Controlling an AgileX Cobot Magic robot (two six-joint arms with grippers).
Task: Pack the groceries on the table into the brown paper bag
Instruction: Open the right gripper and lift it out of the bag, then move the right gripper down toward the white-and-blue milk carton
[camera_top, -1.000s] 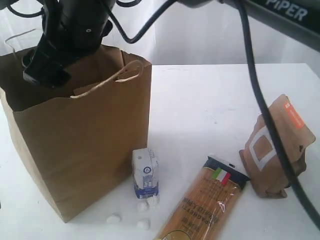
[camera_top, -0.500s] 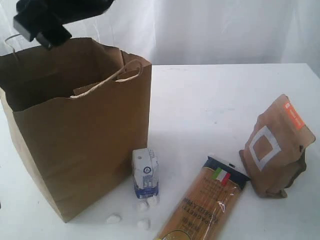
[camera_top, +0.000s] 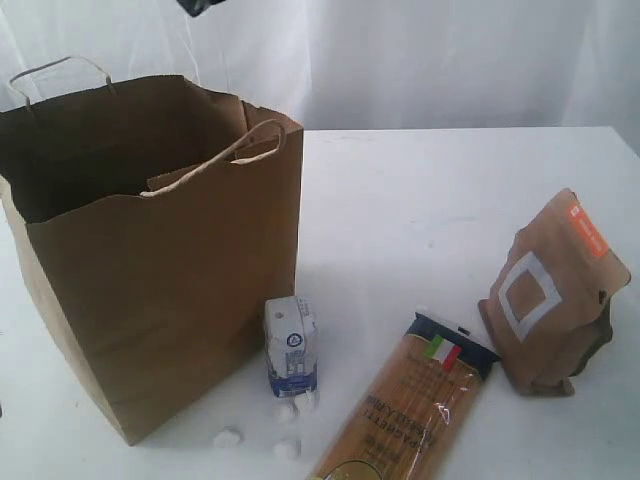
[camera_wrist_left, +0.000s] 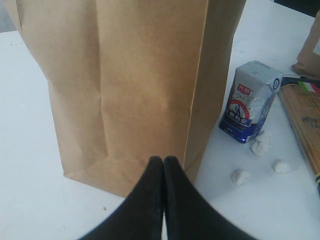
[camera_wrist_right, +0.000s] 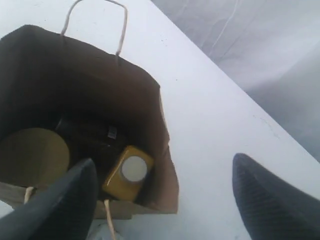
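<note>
The brown paper bag stands open on the left of the table. Looking down into it in the right wrist view, I see the yellow-orange bottle, the jar's tan lid and the dark can. My right gripper hangs high above the bag's edge, open and empty. By the bag's foot stands the white-blue carton, with small white lumps around it. The spaghetti packet lies beside it and the brown pouch stands at the right. My left gripper is shut, low before the bag.
A white curtain backs the table. Only a dark corner of an arm shows at the top edge of the exterior view. The carton and lumps lie close to my left gripper.
The dark arm that hung over the bag's mouth has risen almost out of the exterior view, and its cable is gone from the picture. The groceries on the table have not moved.
</note>
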